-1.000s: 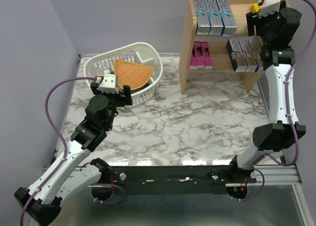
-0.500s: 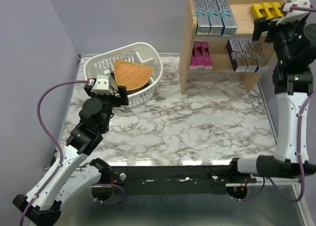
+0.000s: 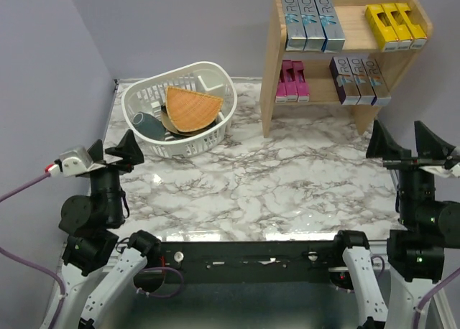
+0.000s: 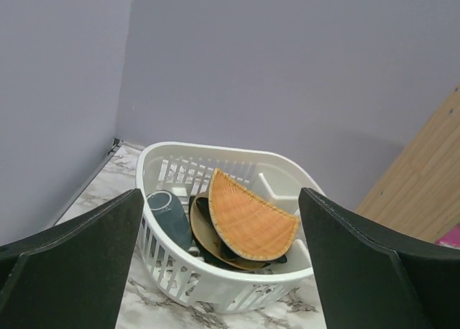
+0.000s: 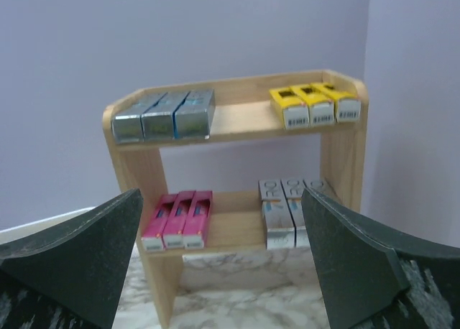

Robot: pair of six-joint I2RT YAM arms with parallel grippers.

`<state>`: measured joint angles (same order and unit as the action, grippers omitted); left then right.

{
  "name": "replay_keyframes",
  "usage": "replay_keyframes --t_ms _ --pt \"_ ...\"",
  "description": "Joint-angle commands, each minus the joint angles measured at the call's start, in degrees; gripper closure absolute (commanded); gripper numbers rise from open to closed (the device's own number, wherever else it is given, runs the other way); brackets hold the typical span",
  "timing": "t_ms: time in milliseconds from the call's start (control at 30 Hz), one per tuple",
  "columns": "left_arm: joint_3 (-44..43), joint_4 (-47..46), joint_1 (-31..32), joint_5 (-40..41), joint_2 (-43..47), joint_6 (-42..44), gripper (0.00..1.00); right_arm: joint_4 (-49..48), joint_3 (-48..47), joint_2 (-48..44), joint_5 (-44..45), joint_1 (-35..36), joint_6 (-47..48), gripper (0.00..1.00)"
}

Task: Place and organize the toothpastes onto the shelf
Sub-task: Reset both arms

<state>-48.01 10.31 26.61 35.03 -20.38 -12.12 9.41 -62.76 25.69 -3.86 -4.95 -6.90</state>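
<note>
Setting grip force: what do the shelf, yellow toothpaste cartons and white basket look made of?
The shelf: probably unfinished light wood; matte tan faces, faint grain.
The yellow toothpaste cartons: likely printed cardboard, slightly glossy, sharp box edges.
The white basket: apparently moulded plastic; smooth, uniform white, slotted walls.

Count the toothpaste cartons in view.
12, all on the shelf: three blue-silver cartons top left, three yellow cartons top right, three pink cartons bottom left, three purple-silver cartons bottom right. None visible elsewhere.
</note>
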Motion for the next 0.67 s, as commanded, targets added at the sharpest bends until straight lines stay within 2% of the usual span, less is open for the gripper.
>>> replay_keyframes --t_ms 0,167,400,633 --pt "1.4 0.5 -0.4 2.4 6.1 -1.9 0.01 10.4 8.5 -12.3 5.8 0.8 -3.6 0.00" --pt "4.9 1.9 -0.5 -0.6 12.2 -0.7 0.01 12.9 18.8 -24.9 10.4 4.6 1.0 0.00" --pt "8.9 7.4 -0.6 -1.5 15.9 -3.0 0.01 10.4 30.1 -40.5 13.6 6.6 1.2 0.00" --pt "10.8 7.8 -1.0 -0.7 17.7 -3.5 0.01 11.8 30.7 -41.2 16.6 10.4 0.6 0.00"
